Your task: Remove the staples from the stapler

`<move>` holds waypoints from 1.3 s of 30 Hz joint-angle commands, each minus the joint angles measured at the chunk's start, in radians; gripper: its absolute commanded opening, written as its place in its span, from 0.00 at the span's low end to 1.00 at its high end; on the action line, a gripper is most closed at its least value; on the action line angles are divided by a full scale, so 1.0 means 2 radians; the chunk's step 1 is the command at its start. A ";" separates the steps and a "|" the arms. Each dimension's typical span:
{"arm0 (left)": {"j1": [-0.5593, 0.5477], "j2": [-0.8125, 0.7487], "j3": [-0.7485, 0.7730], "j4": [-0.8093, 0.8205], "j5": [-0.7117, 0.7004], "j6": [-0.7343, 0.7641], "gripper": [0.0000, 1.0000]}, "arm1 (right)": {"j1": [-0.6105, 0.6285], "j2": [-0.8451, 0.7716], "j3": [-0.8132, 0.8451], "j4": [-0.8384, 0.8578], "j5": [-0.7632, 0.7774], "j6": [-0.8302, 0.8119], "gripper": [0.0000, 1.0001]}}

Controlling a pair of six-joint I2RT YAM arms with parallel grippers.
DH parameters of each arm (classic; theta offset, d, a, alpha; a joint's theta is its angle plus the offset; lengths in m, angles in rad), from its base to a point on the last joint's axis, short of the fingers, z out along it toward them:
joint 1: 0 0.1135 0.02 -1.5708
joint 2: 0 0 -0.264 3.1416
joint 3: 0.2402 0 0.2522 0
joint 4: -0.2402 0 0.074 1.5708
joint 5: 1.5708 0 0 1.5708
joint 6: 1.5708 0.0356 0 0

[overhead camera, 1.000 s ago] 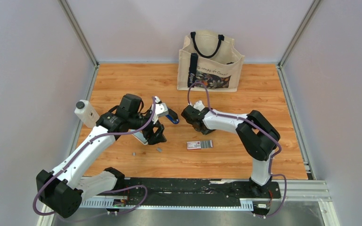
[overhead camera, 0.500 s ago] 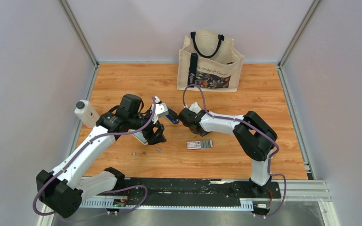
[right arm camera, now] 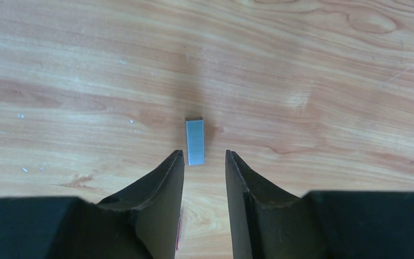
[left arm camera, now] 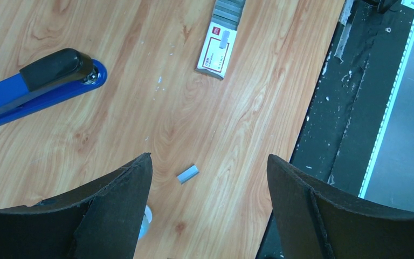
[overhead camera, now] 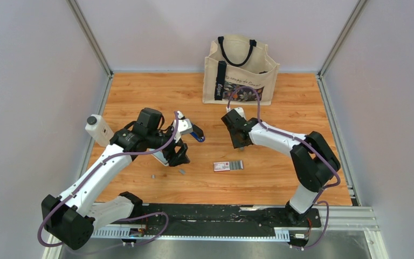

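The blue stapler (overhead camera: pixel 197 135) lies closed on the wooden table between the two grippers; in the left wrist view it (left arm camera: pixel 38 86) is at the upper left. My left gripper (overhead camera: pixel 177 155) (left arm camera: pixel 210 162) hangs wide open and empty over the table, with a short silvery staple strip (left arm camera: pixel 187 174) lying below it. My right gripper (overhead camera: pixel 240 143) (right arm camera: pixel 205 154) is open by a narrow gap and empty. Another short staple strip (right arm camera: pixel 195 141) lies on the wood just beyond its fingertips, untouched.
A white-and-red box (overhead camera: pixel 222 166) (left arm camera: pixel 218 51) lies with a grey staple block (overhead camera: pixel 237 164) at its end. A tote bag (overhead camera: pixel 240 70) stands at the back. A white black-capped bottle (overhead camera: pixel 98 129) stands at left. A pale object (left arm camera: pixel 146 216) peeks out by my left finger.
My right gripper has risen a little and shifted slightly. The left arm and the stapler have not moved.
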State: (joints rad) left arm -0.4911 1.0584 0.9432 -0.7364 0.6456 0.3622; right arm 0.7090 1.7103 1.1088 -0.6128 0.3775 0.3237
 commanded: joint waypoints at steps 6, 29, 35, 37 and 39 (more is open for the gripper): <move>-0.002 -0.005 0.008 0.001 0.009 0.016 0.86 | -0.018 -0.002 -0.014 0.043 -0.049 0.006 0.41; -0.002 0.000 0.007 -0.005 0.009 0.022 0.85 | -0.040 0.036 -0.027 0.074 -0.079 0.018 0.20; -0.002 -0.001 0.006 -0.005 0.011 0.023 0.85 | -0.036 0.003 -0.040 0.069 -0.076 0.034 0.11; -0.002 -0.002 0.005 -0.005 0.012 0.023 0.85 | -0.027 -0.011 -0.042 0.059 -0.067 0.038 0.11; -0.002 -0.002 0.005 -0.005 0.012 0.024 0.85 | -0.013 -0.036 -0.047 0.045 -0.062 0.051 0.11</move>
State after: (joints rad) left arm -0.4911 1.0584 0.9432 -0.7410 0.6464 0.3740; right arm 0.6426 1.7325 1.0370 -0.4881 0.2283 0.3717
